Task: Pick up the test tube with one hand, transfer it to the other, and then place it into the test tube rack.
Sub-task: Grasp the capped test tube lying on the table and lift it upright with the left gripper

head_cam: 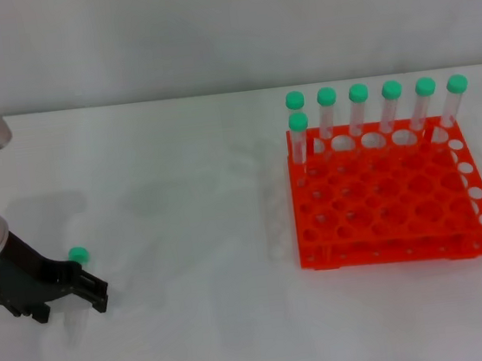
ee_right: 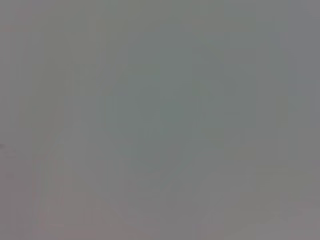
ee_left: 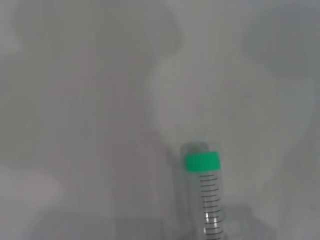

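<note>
The test tube (head_cam: 77, 254) lies on the white table at the left, with its green cap pointing away from me. My left gripper (head_cam: 95, 295), black on the white arm with the green light, is down at table level right over the tube's clear body, just below the cap. The left wrist view shows the tube (ee_left: 210, 200) close up, with its green cap and graduation marks. The orange-red rack (head_cam: 389, 255) stands at the right. My right gripper is out of view, and the right wrist view shows only plain grey.
Several green-capped tubes (head_cam: 359, 110) stand upright in the rack's back rows, and one (head_cam: 299, 139) stands a row nearer at the left corner. White table (head_cam: 195, 238) lies between the left gripper and the rack.
</note>
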